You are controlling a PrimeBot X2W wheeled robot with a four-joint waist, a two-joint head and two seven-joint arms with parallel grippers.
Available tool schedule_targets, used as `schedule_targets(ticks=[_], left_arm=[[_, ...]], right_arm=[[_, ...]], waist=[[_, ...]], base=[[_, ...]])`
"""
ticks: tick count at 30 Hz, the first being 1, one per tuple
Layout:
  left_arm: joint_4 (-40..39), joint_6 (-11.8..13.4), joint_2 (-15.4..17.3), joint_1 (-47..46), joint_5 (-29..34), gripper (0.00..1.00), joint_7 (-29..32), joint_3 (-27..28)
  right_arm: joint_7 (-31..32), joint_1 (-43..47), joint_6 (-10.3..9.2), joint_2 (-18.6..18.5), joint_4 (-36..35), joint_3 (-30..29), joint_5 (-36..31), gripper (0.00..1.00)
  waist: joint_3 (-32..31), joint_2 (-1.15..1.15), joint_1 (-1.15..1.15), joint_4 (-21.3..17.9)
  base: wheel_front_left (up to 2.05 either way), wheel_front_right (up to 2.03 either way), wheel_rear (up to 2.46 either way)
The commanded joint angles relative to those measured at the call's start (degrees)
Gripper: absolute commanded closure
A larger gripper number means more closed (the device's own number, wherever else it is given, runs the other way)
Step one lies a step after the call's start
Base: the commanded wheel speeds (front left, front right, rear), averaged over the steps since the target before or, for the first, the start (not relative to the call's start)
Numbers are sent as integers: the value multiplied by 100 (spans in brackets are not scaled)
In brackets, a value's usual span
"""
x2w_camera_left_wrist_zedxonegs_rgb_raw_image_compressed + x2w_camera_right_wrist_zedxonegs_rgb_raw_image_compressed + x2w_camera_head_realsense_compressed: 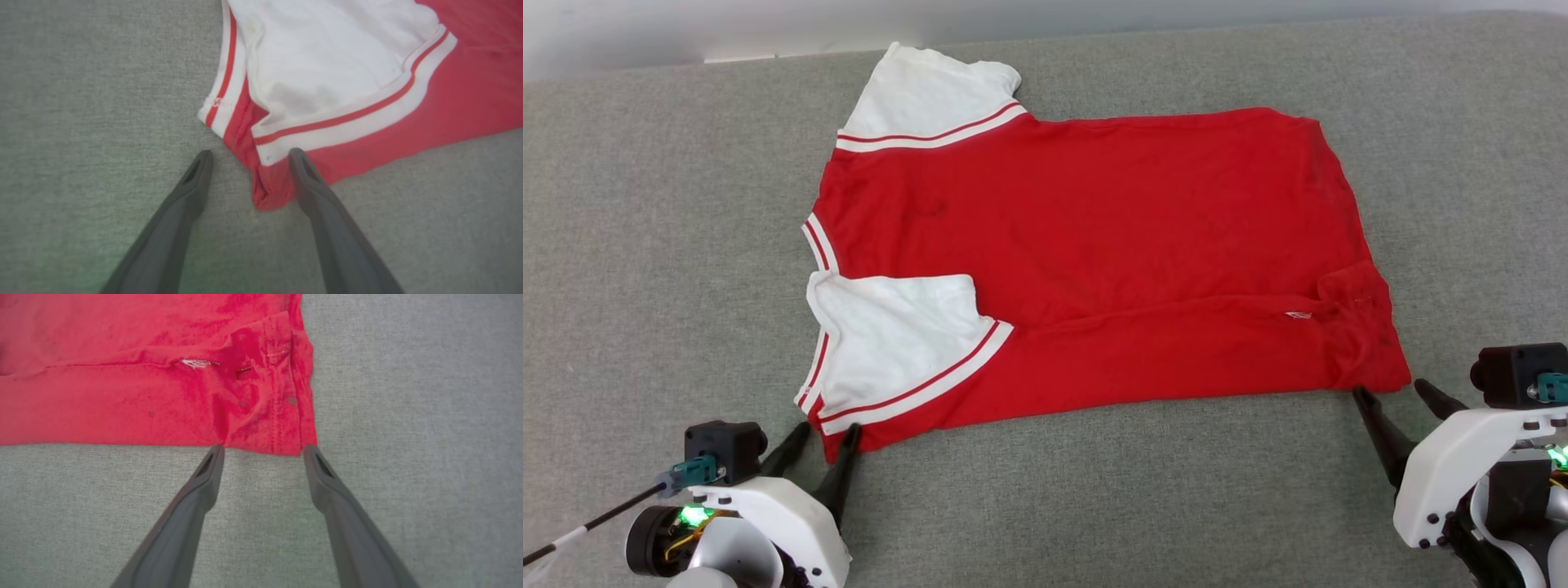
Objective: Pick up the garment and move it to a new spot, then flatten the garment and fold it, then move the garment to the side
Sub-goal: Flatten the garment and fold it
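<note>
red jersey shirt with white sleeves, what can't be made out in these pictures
Head view: underside of the red jersey shirt with white sleeves, hidden by its own cloth.
Right wrist view: small white mark, too small to identify.
Left wrist view: most of the shirt, cut off by the picture's edges.

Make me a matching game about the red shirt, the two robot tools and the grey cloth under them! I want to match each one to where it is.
Things:
1. left dark two-finger tool
2. right dark two-finger tool
3. red jersey shirt
4. grey woven cloth surface

Places:
A. spread out in the middle
B. open, at the shirt's all-red corner
C. underneath everything
D. open, at the corner beside a white sleeve

Pairs: 1-D, 2-B, 3-A, 4-C.
</note>
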Motion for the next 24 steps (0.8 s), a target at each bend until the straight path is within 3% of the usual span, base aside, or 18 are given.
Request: schedule_targets(ticks=[1,10,17,24], left_arm=[[310,-89,-70,146,-62,100,281,-247],[43,-286,-74,67,73,100,-221,-266],[-698,-197,28,138,152,100,-400,-158],[-1303,-95,177,184,249,100,-303,-167]], right_arm=[[-50,-115,-2,-53,15,1,-51,0],[-102,-318,-2,-267,226,-56,-160,0],[76,-598,-2,-372,925,-112,-561,0],[146,-871,-3,-190,1739,-311,-856,0]], waist=[[17,0,0,11],[-342,0,0,203],[-502,0,0,394],[-359,0,0,560]], base=[[0,0,0],[0,0,0],[0,0,0],[0,0,0]])
